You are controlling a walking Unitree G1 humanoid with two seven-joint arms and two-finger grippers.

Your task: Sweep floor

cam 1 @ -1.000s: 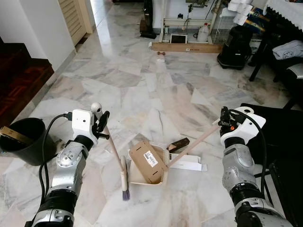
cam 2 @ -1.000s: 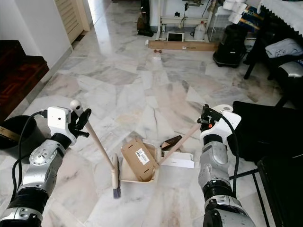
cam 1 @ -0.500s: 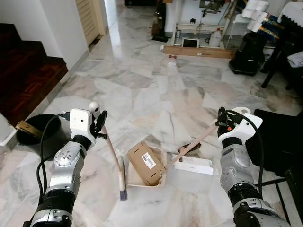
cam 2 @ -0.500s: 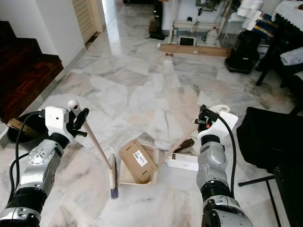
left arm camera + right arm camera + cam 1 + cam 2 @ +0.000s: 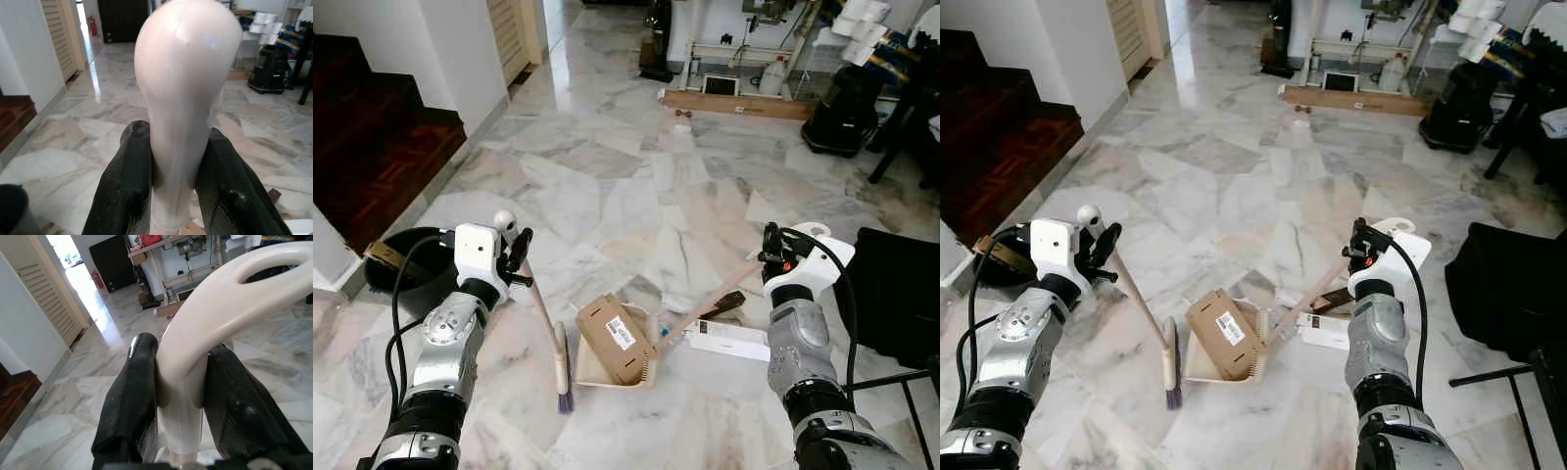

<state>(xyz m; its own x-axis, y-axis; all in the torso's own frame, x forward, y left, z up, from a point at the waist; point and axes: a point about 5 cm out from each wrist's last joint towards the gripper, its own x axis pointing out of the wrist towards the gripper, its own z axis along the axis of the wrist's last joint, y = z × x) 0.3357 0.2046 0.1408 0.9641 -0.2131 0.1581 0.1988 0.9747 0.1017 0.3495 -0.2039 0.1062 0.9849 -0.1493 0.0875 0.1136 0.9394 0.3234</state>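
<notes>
Over the last second only the view has swung left, bringing the bin (image 5: 396,279) nearer, while the left tool (image 5: 516,257) stays pinched on the broom (image 5: 548,328) and the right tool (image 5: 771,257) on the dustpan (image 5: 607,357) handle, box (image 5: 617,340) aboard, so emptying looks next.

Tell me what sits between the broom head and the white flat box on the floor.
In the left eye view, the dustpan holding a cardboard box lies between broom head and white box.

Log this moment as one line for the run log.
left gripper: shut on broom | right gripper: shut on dustpan handle | in dustpan: cardboard box | broom head: on floor beside dustpan
</notes>
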